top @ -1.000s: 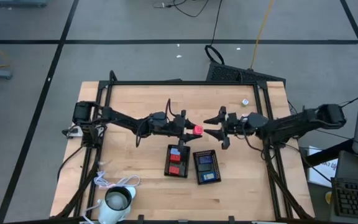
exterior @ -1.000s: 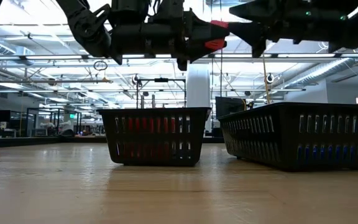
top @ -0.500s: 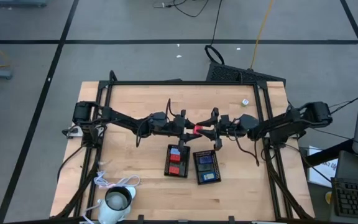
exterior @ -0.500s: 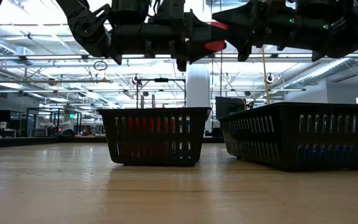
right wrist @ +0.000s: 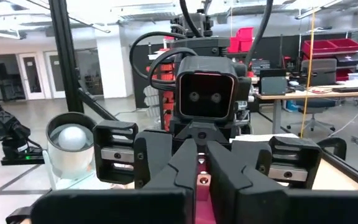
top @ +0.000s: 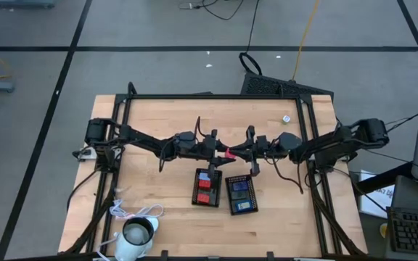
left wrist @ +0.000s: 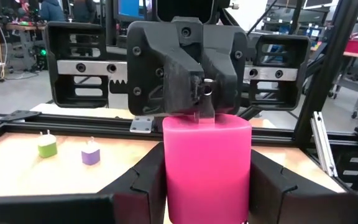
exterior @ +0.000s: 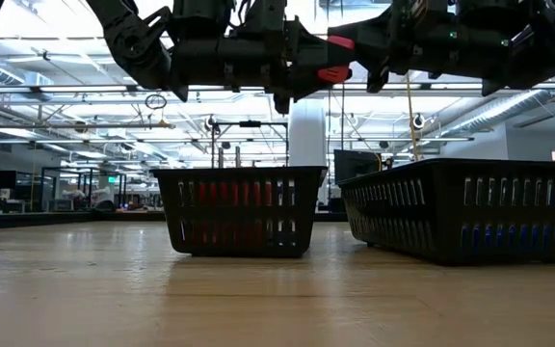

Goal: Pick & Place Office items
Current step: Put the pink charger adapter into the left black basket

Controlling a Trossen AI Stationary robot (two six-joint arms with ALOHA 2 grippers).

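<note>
Right claw [top: 231, 154] now clamped on red block [top: 227, 154]

The worktop [top: 158, 188] is pale wood with a smooth, faintly shiny finish, framed by matt black metal rails [top: 216, 96]. Both trays [exterior: 239, 210] look like black plastic mesh with slatted walls, and the red block [left wrist: 207, 168] looks like smooth matt plastic. The left pincer [left wrist: 207, 186] and the right pincer [right wrist: 201, 180] are dark matt plastic with bare metal screws
</note>
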